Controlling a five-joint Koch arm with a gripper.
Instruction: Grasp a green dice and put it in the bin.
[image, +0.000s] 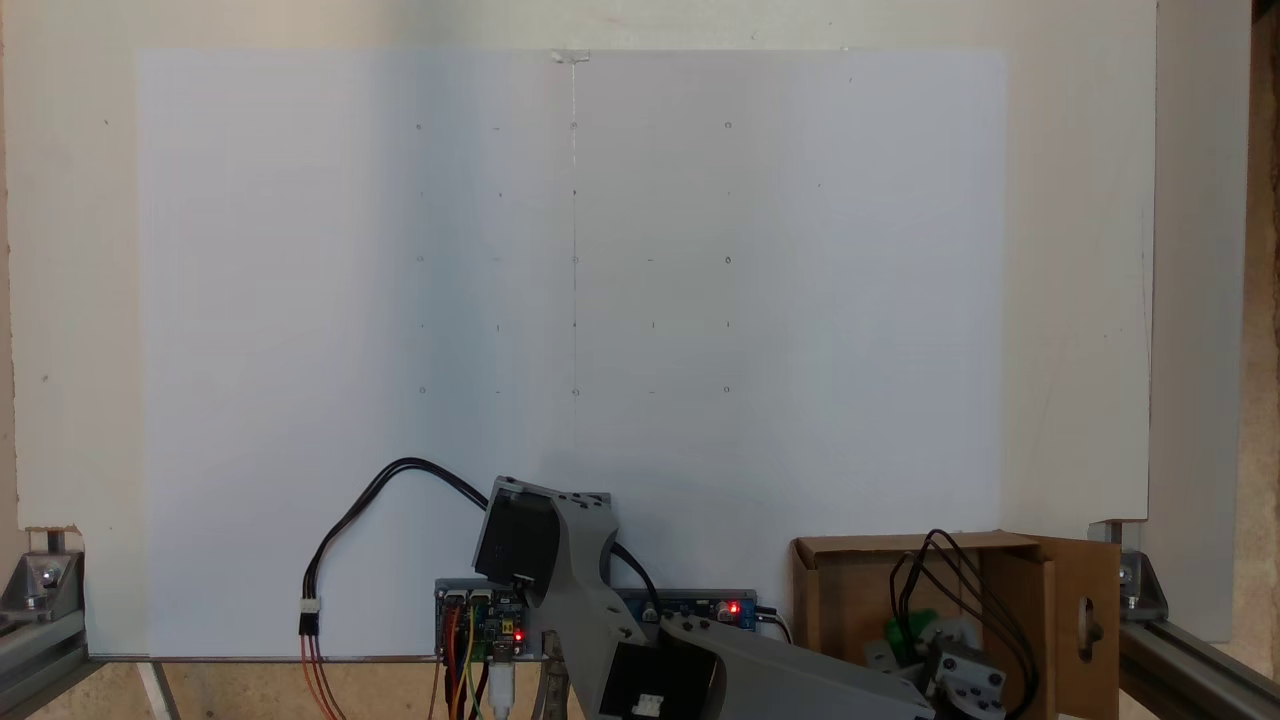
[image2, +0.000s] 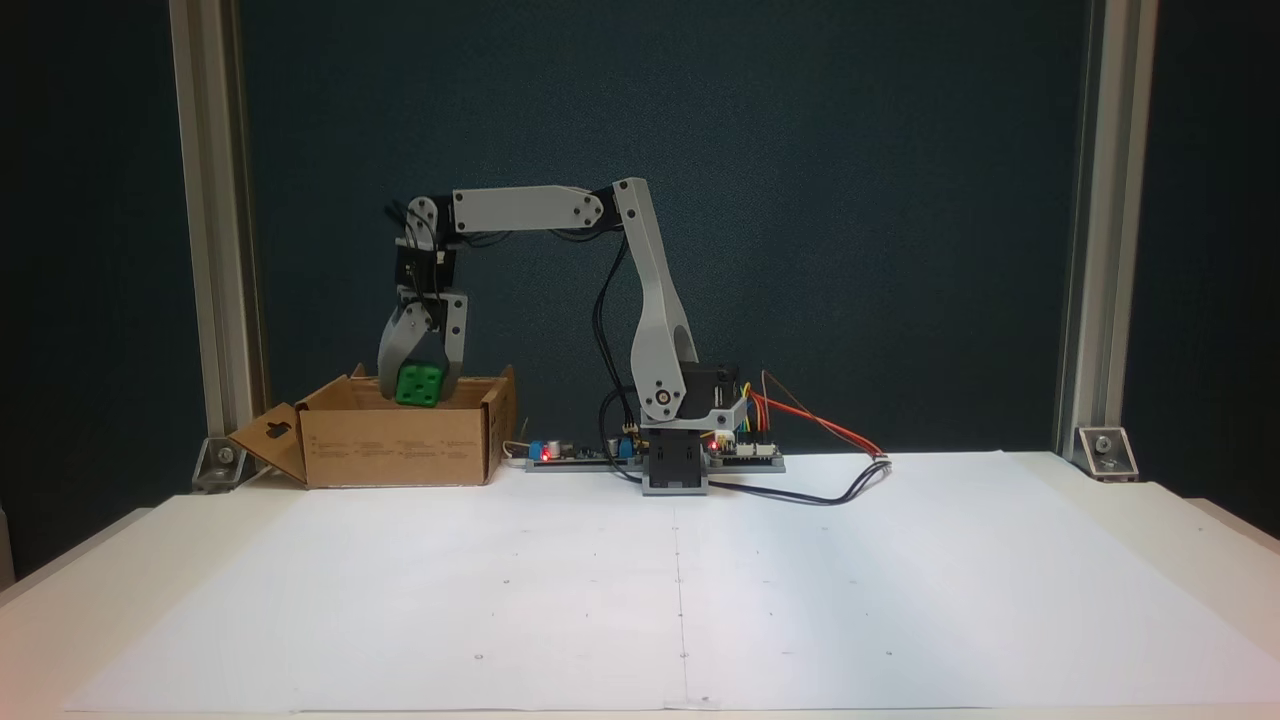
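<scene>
— Green dice (image2: 418, 385) sits left of middle in a fixed view, pinched between the jaws (image2: 420, 382), right over the bin (image2: 395, 445).

— Is it hard to hold?

— It looks small, light and hard, maybe slippery. Flat sides are the best place to squeeze.

— And the arm?

— It reaches out sideways, then bends straight down. The bin is on the desk (image2: 640, 580).

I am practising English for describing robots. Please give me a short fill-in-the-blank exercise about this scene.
1. The end effector holds a dice of ____ colour.
2. The dice hangs above the open cardboard ____.
3. The flap with the keyhole-shaped cut-out is on the box's ____ side in the fixed view facing the dark backdrop.

Missing words: green; box; left
</scene>
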